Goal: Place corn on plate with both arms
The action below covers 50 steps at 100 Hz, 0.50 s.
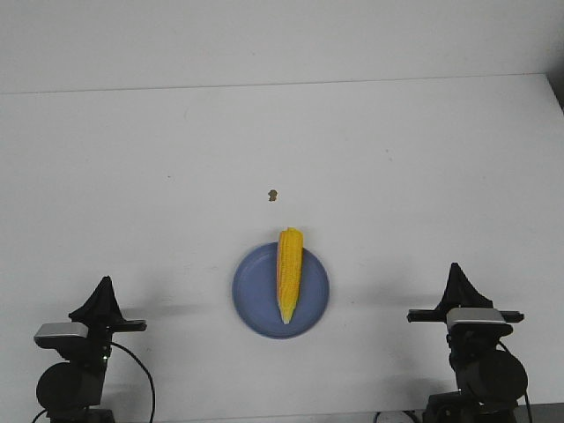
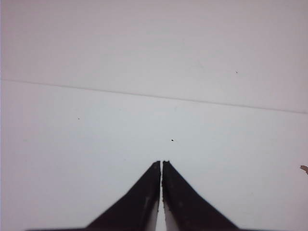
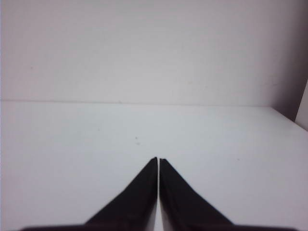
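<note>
The yellow-orange corn (image 1: 289,272) lies lengthwise on the periwinkle-blue plate (image 1: 256,295) near the table's front middle, its pointed end toward me and its blunt end over the far rim. My left gripper (image 1: 106,284) rests at the front left, shut and empty; in the left wrist view (image 2: 161,162) the jaws are together over bare table. My right gripper (image 1: 456,270) is moving at the front right, shut and empty; the right wrist view (image 3: 158,159) shows its jaws closed. Neither wrist view shows the corn or the plate.
A small brown speck (image 1: 272,195) lies on the white table beyond the plate; it also shows at the edge of the left wrist view (image 2: 304,169). A white wall rises behind the table's far edge. The table's right edge shows in the right wrist view (image 3: 288,115).
</note>
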Motion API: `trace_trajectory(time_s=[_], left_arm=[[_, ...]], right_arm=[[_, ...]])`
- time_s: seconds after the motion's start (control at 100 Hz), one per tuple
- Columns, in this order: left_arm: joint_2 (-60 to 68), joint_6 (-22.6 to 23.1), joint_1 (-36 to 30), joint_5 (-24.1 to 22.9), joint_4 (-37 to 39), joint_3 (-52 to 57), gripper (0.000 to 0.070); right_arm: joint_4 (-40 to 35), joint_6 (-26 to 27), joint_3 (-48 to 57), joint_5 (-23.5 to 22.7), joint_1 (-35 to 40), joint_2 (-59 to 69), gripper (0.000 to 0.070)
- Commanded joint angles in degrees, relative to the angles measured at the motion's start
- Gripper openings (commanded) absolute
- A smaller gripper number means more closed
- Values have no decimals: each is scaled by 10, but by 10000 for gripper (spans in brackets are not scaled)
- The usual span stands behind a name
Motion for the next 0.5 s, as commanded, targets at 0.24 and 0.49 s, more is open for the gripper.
trace_trajectory(time_s=[0.24, 0.49], left_arm=[[-1, 5, 0, 0, 6, -11, 16], [-1, 5, 0, 0, 7, -11, 15]], right_arm=[[113, 17, -79, -5, -18, -1, 10], [169, 31, -122, -6, -19, -1, 10]])
